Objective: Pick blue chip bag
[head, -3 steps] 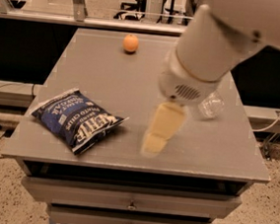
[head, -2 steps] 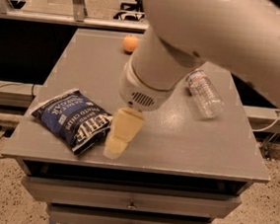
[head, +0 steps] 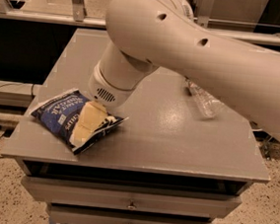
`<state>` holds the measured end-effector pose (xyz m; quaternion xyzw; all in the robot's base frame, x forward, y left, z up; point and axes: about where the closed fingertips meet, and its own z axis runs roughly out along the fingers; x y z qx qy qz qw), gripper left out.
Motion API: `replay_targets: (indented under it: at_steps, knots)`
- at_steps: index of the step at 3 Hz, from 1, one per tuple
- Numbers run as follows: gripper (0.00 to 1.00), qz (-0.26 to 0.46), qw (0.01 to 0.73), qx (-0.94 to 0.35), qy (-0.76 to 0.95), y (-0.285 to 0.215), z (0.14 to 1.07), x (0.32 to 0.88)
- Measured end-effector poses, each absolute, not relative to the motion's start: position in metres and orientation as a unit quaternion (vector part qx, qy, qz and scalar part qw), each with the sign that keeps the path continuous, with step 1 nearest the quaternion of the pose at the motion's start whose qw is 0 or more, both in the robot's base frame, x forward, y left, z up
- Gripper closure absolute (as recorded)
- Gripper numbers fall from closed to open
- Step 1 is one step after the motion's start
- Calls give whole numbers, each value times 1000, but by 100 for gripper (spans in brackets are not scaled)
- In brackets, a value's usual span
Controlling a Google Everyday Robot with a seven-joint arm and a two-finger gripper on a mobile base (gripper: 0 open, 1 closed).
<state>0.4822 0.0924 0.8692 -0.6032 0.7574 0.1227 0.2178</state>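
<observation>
Whether the gripper (head: 90,125) has made contact with the blue chip bag (head: 58,112) I cannot tell: the cream-coloured gripper comes down over the right half of the bag, covering that part of the foil, whose edge crinkles up just beside it. Whether the gripper is clenched on the bag or released I cannot tell from this angle. The bag lies flat near the front-left corner of the grey table (head: 176,145), set at a diagonal, with its left end close to the table's left edge and white lettering showing on the dark-blue face. The robot arm (head: 196,45), thick and pale with small round holes along its shell, enters from the right and sweeps across the upper part of the view, bending down through a round wrist with a vented patch directly above the gripper. A clear water bottle (head: 204,101) lies on its side on the right half of the tabletop, well apart from the bag and partly hidden under the arm. Below the top, drawers (head: 131,202) with small knobs face forward, and the table stands on a speckled floor (head: 263,220).
</observation>
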Motion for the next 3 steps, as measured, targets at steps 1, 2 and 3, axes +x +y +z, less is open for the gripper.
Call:
replay_targets:
  at_steps: [1, 2, 3]
  knots:
    - [10, 148, 196, -591, 768, 108, 854, 488]
    - [35, 174, 158, -578, 781, 114, 837, 489]
    - [57, 182, 148, -569, 788, 111, 834, 491]
